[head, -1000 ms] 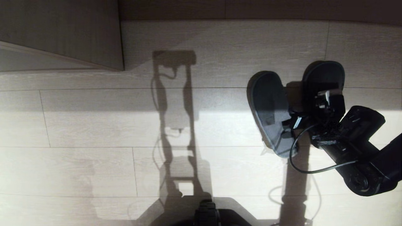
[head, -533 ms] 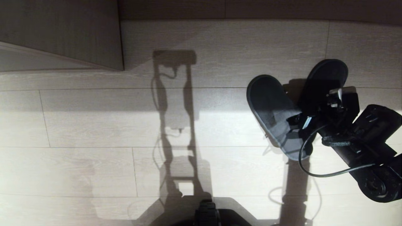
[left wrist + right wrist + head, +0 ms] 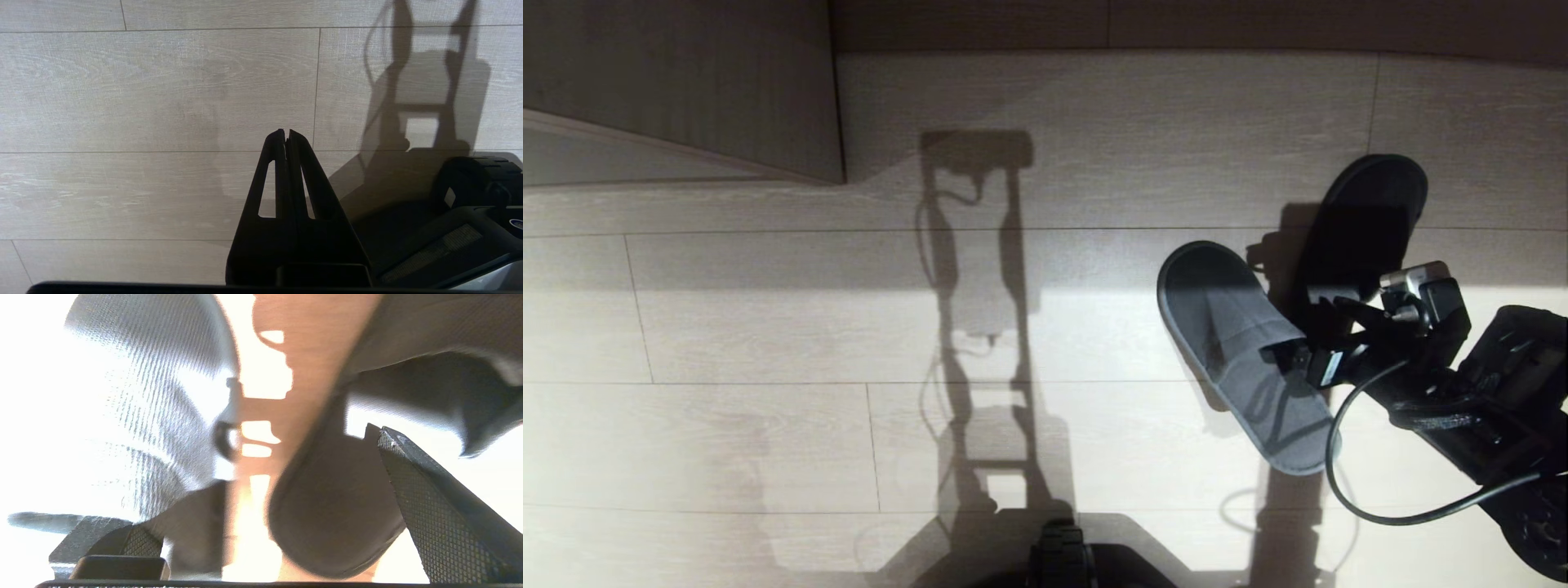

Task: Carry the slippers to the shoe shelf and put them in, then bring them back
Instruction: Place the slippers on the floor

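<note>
The head view looks steeply down from high up at the plank floor [image 3: 768, 327], with the slippers [image 3: 1250, 359] at its right edge. The right wrist view sits very close behind them, filling its frame with the slippers [image 3: 335, 506]. The left wrist view faces down near the same floor [image 3: 122, 102], sharing the robot's shadow [image 3: 980, 327] with the head view.

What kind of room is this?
Probably a home entryway or bedroom: pale wood-plank floor, the corner of a wood-grain built-in unit, and a pair of dark slippers lying on the floor.
</note>
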